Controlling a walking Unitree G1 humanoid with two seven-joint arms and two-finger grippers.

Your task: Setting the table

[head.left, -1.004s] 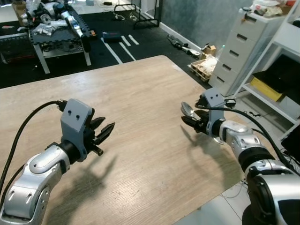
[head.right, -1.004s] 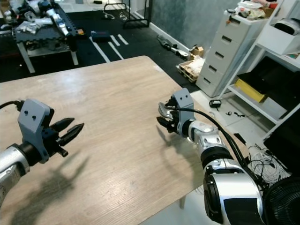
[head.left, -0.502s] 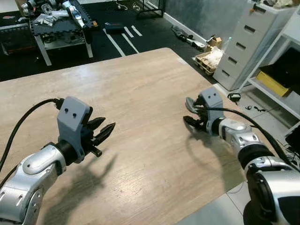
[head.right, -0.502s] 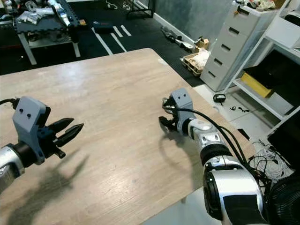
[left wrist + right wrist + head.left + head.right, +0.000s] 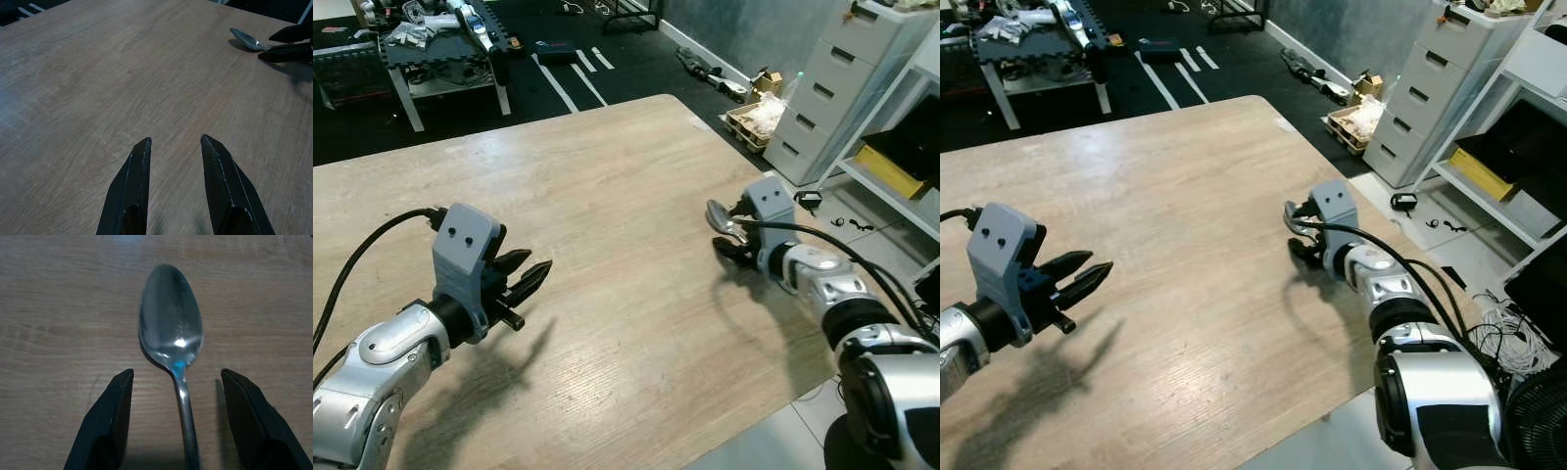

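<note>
A silver spoon [image 5: 171, 328] lies at the right side of the wooden table [image 5: 607, 176], bowl up, its shadow close under it. My right gripper [image 5: 729, 231] is low over the table there and open. Its two fingers [image 5: 115, 411] stand on either side of the spoon's handle, apart from it. The spoon's bowl [image 5: 719, 217] pokes out past the fingertips toward the table's middle. My left gripper [image 5: 538, 271] hovers over the near left part of the table, open, with nothing between its fingers [image 5: 139, 166]. From the left wrist, the spoon [image 5: 247, 39] shows far across the bare wood.
The table's right edge runs just behind my right wrist. A white drawer unit [image 5: 842, 88] and shelves stand on the floor to the right, with a box of clutter [image 5: 759, 113] near them. A low bench piled with gear [image 5: 431, 49] stands far back left.
The camera has shifted a little. My right gripper has come down toward the tabletop, and the spoon has stayed where it lay. The left arm has hardly moved.
</note>
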